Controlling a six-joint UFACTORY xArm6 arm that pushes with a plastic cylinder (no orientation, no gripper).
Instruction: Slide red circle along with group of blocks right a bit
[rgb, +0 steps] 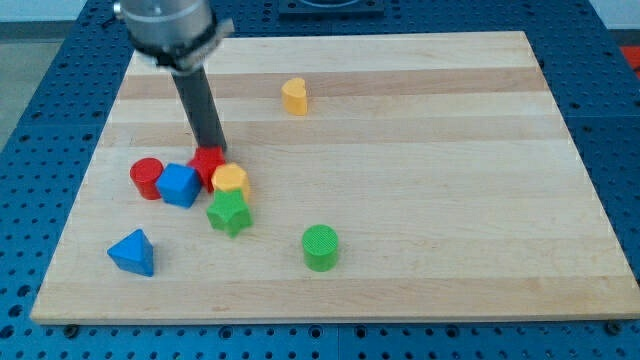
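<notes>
The wooden surface (420, 100) fills most of the view, pale planks over a blue perforated bench. My rod comes down from the view's top left, and my tip (217, 150) sits at the upper edge of a red block (207, 161) in the cluster; there is no claw on this arm, so no open or closed state to report.

The cluster lies left of centre. The red circle (146, 177) is at its left end, touching or just beside the blue block (179, 185). Right of that come the red block, a yellow block (230, 180) and, below it, a green star (229, 212). Apart from the group stand a green cylinder (321, 247), a blue triangle (133, 251) and a yellow block near the top (294, 96).

My worry: the tip is mid-cluster, not left of the circle. Pushing right from here would likely split the group and leave the circle and blue block behind. An off-centre push could also fan the blocks apart.

No brands, labels or writing can be read.
</notes>
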